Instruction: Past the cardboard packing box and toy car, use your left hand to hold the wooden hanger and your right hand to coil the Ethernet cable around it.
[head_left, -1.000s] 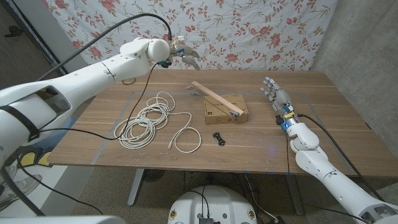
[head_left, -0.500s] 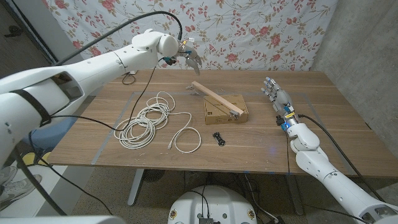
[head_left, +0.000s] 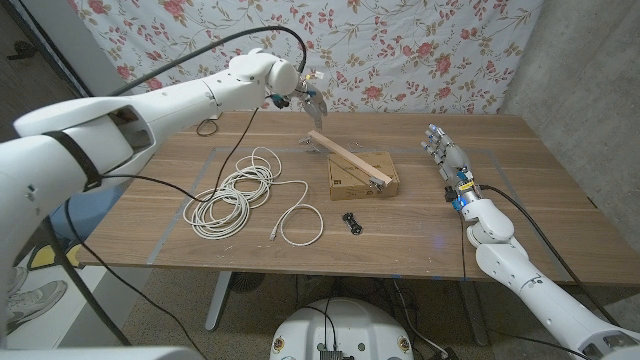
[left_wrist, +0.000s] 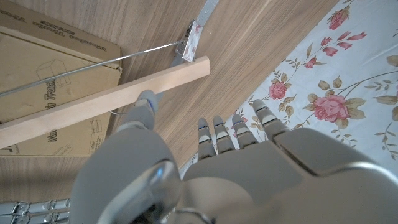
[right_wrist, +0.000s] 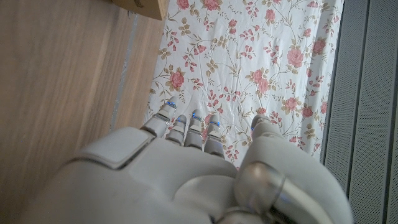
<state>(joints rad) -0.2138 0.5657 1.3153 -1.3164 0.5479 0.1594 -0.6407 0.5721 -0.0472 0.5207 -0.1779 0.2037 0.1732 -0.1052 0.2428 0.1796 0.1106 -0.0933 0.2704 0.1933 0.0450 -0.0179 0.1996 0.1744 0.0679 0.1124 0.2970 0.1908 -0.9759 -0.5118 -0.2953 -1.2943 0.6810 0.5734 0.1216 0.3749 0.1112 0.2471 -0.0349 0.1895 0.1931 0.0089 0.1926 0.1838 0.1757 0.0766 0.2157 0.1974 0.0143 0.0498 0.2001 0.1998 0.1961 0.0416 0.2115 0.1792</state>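
While the left hand (head_left: 308, 92) hangs in the air above the far end of the wooden hanger (head_left: 348, 159), we judge the task to be at its approach step, with no part of it completed. The left hand holds nothing; its fingers (left_wrist: 216, 134) are spread apart, and the left wrist view shows the hanger's wooden bar below them, not touched. The hanger lies slantwise, its near end propped on the cardboard packing box (head_left: 364, 176) and its far end beyond the box's far edge. The toy car (head_left: 351, 221) sits just in front of the box. The Ethernet cable (head_left: 238, 194) lies loosely coiled well to the left of the box, with one loop trailing toward the car. The right hand (head_left: 446, 160) hangs above the table to the right of the box, fingers extended and gripping nothing. We still have to grasp the hanger, pick up the cable and wind it.
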